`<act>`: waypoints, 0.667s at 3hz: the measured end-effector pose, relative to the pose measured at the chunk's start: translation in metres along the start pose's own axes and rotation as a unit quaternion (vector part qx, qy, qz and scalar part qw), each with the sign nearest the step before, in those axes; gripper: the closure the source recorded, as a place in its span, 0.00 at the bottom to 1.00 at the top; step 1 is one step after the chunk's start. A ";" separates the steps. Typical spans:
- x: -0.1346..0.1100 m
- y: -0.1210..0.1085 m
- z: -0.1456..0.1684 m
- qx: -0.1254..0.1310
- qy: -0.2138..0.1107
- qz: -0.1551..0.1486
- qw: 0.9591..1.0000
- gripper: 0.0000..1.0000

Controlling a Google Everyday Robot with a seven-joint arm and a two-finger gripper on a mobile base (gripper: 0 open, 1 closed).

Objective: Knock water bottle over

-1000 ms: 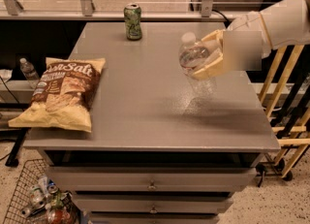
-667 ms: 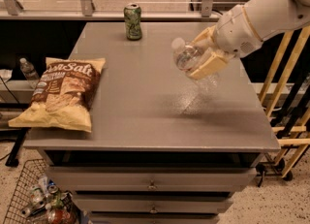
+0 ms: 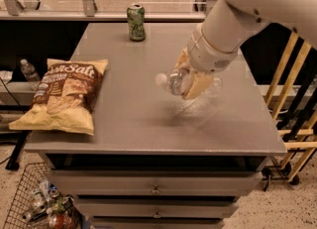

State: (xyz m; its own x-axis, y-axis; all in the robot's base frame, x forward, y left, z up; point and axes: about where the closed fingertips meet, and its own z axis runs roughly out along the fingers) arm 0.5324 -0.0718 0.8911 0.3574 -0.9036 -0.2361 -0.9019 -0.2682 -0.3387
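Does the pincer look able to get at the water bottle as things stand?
Yes, it seems so: the pincer is closed around the water bottle, which leans cap-first toward the chip bag over the right half of the table. Nothing stands between them.

Toward three o'clock on the smooth, dull-sheened worktop [image 3: 148, 124], the matt white-and-tan end effector [image 3: 185, 80] sits against the clear ribbed plastic water bottle [image 3: 173, 82]. The chip bag [image 3: 64, 94] at nine o'clock is glossy film; the can [image 3: 136, 22] at twelve, shiny metal.
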 end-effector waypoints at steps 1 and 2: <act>-0.001 0.017 0.022 -0.033 0.073 -0.067 0.995 1.00; -0.003 0.029 0.037 -0.060 0.115 -0.112 0.985 1.00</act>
State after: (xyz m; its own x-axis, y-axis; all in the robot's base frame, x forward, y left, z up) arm 0.5136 -0.0645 0.8486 0.4989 -0.8652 0.0500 -0.8337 -0.4949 -0.2450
